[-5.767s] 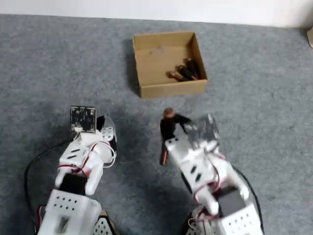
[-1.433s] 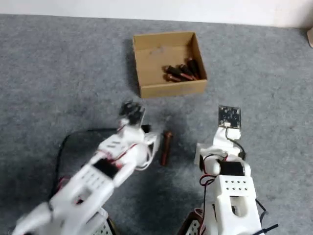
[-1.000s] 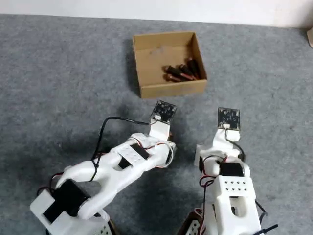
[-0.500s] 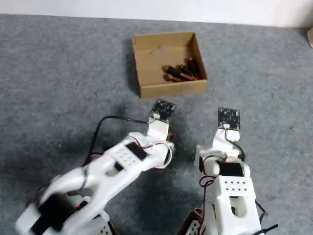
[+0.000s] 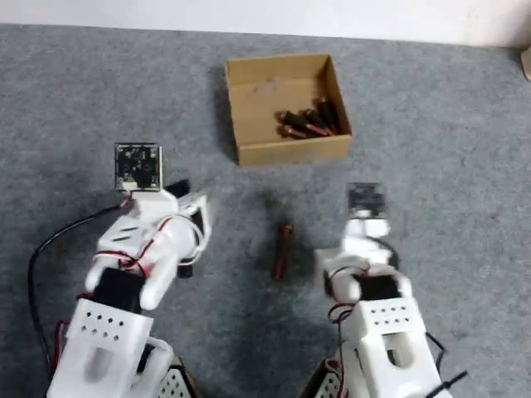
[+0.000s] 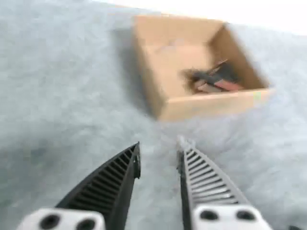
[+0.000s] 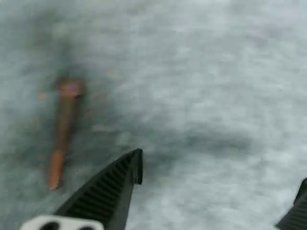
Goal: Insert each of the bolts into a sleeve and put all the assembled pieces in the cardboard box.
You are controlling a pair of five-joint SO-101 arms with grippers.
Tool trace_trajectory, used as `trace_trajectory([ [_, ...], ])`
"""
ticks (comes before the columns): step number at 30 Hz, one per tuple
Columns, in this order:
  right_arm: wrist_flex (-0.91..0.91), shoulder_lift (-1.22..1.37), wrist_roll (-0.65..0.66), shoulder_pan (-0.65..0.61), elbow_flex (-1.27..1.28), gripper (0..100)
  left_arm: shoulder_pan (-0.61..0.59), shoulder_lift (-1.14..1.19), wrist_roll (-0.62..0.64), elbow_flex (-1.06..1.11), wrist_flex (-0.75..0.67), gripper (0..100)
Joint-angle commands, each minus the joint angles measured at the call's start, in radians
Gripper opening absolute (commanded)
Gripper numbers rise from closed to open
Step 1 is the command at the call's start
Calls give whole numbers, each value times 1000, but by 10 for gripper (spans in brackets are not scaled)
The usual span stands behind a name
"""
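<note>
Judging the bolt [image 5: 283, 251] by its look: seems rigid metal, slim and round, light enough for one gripper, likely to roll or slip sideways under a careless pinch. Lies flat on the grey carpet [image 5: 99, 91], between the two arms and well short of the cardboard box [image 5: 290, 151], head end toward the box. Cannot tell bare from sleeved (darker at the head, redder along the shaft, nothing clearer than that). Probably best taken across the middle of the shaft, fingers square to its length, rather than at the head or the narrow tip, to keep it from swinging. No fear of crushing or bending, by the look of it.

Counting: one bolt on the carpet; a cluster of pieces [image 5: 309, 123] inside the box, toward its right side in the high view, at least three, overlapping too much for a firm number; one box; two grippers.

Noting the left gripper [image 6: 158, 149] pointed toward the box, fingers parted by a narrow gap, pinching nothing. Noting the right gripper [image 7: 220, 167] spread wide and empty above the carpet, just beside the bolt, with the bolt outside its span, off the near finger [image 7: 112, 191].
</note>
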Motion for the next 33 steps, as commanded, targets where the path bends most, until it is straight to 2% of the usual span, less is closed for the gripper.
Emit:
trace_trajectory([
  [1, -13, -5, -14, -245, -30, 447, -142, -8, 2, 13, 130, 140],
  [5, 56, -4, -87, -443, -193, 447, -338, -35, 6, -42, 276, 141],
  [10, 58, -2, -98, -568, -346, 447, -555, -171, 6, -137, 466, 141],
  [12, 42, 18, -181, -613, -374, 447, -608, -249, 9, -127, 474, 141],
  [13, 33, 47, -227, -634, -383, 447, -627, -289, 9, -110, 471, 141],
  [18, -31, 321, -272, -680, -415, 447, -659, -490, 6, -15, 446, 141],
  [22, -64, 565, -367, -737, -598, 447, -688, -599, 5, 54, 414, 141],
  [27, -56, 819, -390, -754, -826, 447, -786, -648, 6, 59, 414, 141],
  [33, -56, 1029, -393, -760, -952, 447, -785, -648, 6, 65, 393, 141],
])
